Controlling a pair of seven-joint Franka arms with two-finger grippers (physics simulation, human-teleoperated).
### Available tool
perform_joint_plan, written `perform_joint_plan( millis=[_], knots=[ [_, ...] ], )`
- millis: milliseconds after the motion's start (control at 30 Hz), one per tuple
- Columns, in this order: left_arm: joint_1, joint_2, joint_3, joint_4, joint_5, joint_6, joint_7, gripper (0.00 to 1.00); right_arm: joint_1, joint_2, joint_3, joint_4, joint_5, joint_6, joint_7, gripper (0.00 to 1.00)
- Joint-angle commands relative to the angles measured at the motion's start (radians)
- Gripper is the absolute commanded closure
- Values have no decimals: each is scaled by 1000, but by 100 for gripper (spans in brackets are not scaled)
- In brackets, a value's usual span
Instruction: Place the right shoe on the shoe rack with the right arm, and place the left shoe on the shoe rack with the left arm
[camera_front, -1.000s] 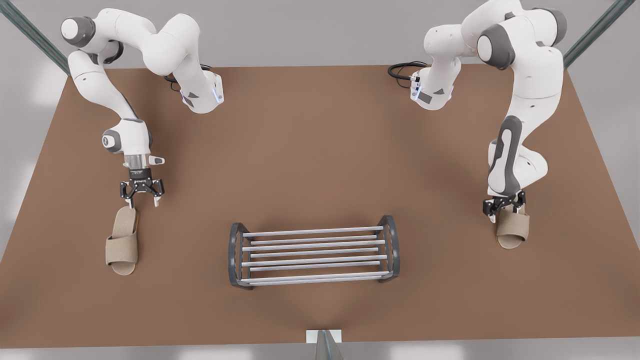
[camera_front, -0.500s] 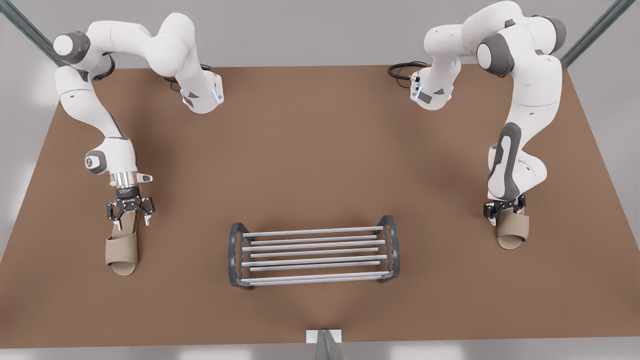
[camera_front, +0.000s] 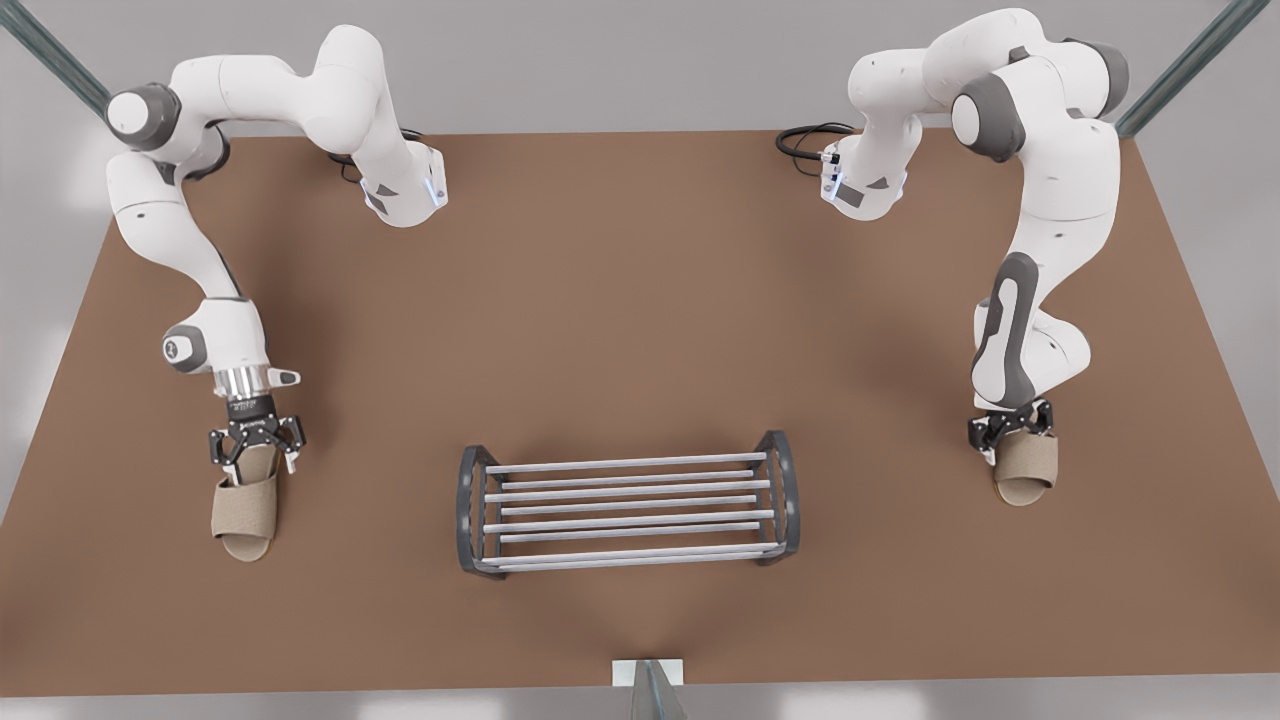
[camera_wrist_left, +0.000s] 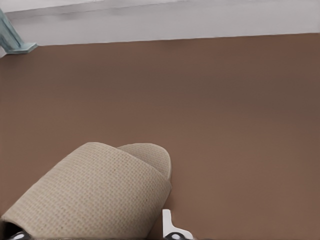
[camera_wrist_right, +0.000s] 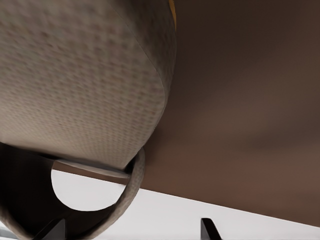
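Nothing racked yet. Left shoe (camera_front: 245, 508) lower left and right shoe (camera_front: 1027, 467) far right sit on the surface (camera_front: 640, 300); rack (camera_front: 625, 510) centre. We see left end effector (camera_front: 257, 460) and right end effector (camera_front: 1012, 438) wide, straddling the heels.

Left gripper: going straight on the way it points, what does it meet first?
The left shoe: the left gripper points down at its heel end, open fingers either side. The gap between them is unclear.
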Motion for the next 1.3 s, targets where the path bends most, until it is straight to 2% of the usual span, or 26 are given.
perform_joint_plan(
  millis=[0, 67, 133, 200, 267, 333, 467, 567, 667, 833, 1000, 1100, 1200, 1267],
  knots=[
    [-1, -2, 2, 0, 283, -18, -319, 20, 5, 1, 0, 7, 8, 17, 17, 0],
    [-1, -5, 2, 2, 281, -18, -319, 27, 5, 1, 0, 7, 8, 17, 17, 0],
    [-7, -11, 2, 14, 281, -18, -319, 27, 6, 11, -2, 11, 6, 17, 17, 0],
    [-12, -20, 2, 13, 281, -18, -319, 41, 28, 17, -2, 27, 8, 17, 17, 0],
    [-13, -25, 2, 14, 281, -18, -318, 67, 36, 18, -2, 36, 9, 17, 18, 0],
    [-13, -25, 2, 13, 283, -39, -319, 79, 42, 18, -2, 41, 9, 17, 20, 0],
    [-45, -55, 2, 10, 283, -47, -319, 79, 57, 17, -2, 51, 25, 17, 20, 0],
    [-65, -133, 0, 2, 278, -24, -323, 79, 82, 17, -2, 81, 28, 17, 32, 0],
    [-147, -242, -8, 4, 232, 108, -332, 79, 88, 18, -2, 87, 29, 17, 32, 0],
    [-302, -397, -5, 2, 142, 215, -369, 79, 91, 5, 5, 82, 51, 15, 50, 0],
    [-464, -542, -4, 7, 117, 330, -457, 79, 2, -12, 28, -27, 55, 9, 41, 0],
    [-561, -566, -5, 31, 76, 336, -459, 79, -33, -63, 28, -62, 77, 8, 53, 0],
    [-650, -575, -6, 77, 39, 336, -458, 79, 0, -141, 35, -33, 131, 3, 52, 0],
    [-687, -572, -8, 99, 16, 336, -458, 79, -7, -180, 43, -13, 144, -104, 121, 0]
  ],
)
